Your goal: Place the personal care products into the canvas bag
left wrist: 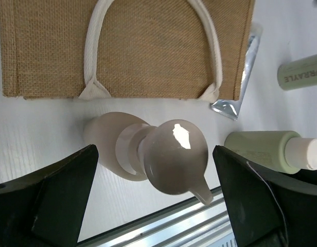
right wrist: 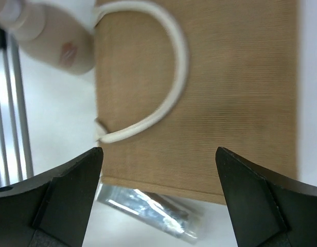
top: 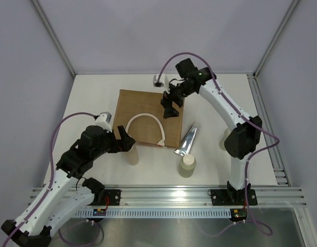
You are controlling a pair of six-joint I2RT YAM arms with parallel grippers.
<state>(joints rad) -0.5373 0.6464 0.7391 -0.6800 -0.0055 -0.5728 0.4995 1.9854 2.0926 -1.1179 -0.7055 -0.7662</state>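
The canvas bag (top: pixel 147 114) lies flat mid-table, its cream handle (top: pixel 145 119) on top. My left gripper (top: pixel 125 141) is open and hovers over a beige pump bottle (top: pixel 133 156); in the left wrist view the pump head (left wrist: pixel 171 154) sits between the spread fingers, untouched. My right gripper (top: pixel 170 107) hangs open above the bag's right edge and holds nothing. Beside that edge lies a silver tube (top: pixel 188 140), seen below the bag (right wrist: pixel 225 103) as the tube (right wrist: pixel 148 211) in the right wrist view. A green bottle (top: pixel 188 165) is near the front.
Another pale bottle (top: pixel 225 138) is partly hidden behind the right arm. A small white housing on my right wrist shows at the back edge, and the white housing on my left wrist shows left of the bag. The metal rail (top: pixel 169 195) runs along the near edge.
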